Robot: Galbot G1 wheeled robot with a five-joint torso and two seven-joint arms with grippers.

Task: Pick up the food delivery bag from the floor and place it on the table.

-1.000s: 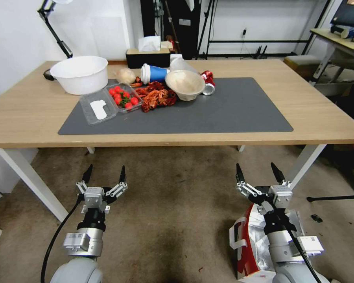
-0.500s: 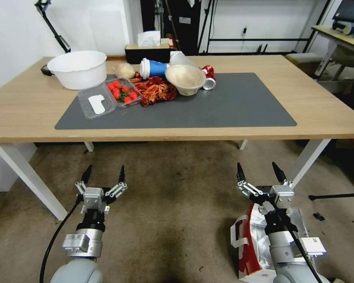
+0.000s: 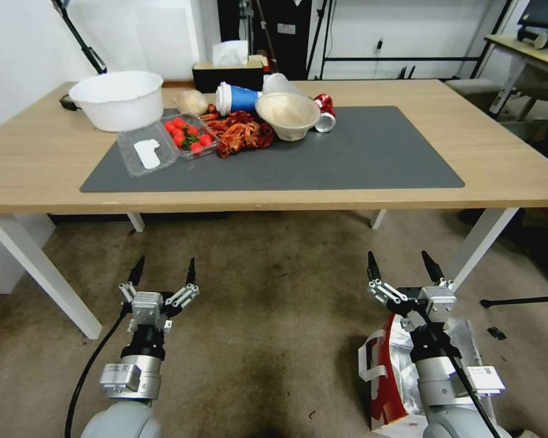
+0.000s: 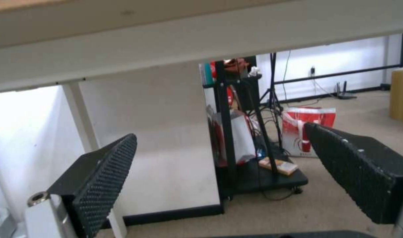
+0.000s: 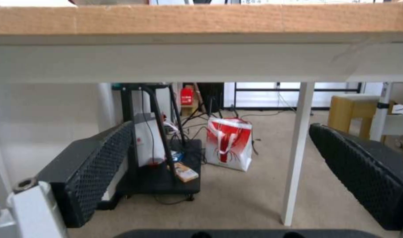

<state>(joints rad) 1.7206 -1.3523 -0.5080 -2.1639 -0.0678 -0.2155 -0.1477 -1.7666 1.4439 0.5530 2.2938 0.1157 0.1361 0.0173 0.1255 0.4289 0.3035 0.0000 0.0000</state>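
White food delivery bag point(image 3: 388, 377), one, on floor point(image 3: 268, 316); two grippers open-jawed.

You see a boxy white delivery bag with red edges and silver foil lining point(image 3: 388, 365) on the dull brownish-grey, dark-stained floor point(image 3: 268, 316). Above the floor, the light-wood tabletop with white legs point(image 3: 505, 164) bears a dark grey mat point(image 3: 359, 152), red cherry tomatoes point(image 3: 186, 135) and a blue cup with a white lid point(image 3: 236, 98).

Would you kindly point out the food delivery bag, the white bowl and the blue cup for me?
food delivery bag point(image 3: 383, 377), head view, on its red side panel.
white bowl point(image 3: 117, 100), head view, on its outer wall.
blue cup point(image 3: 243, 98), head view, on its blue sleeve.
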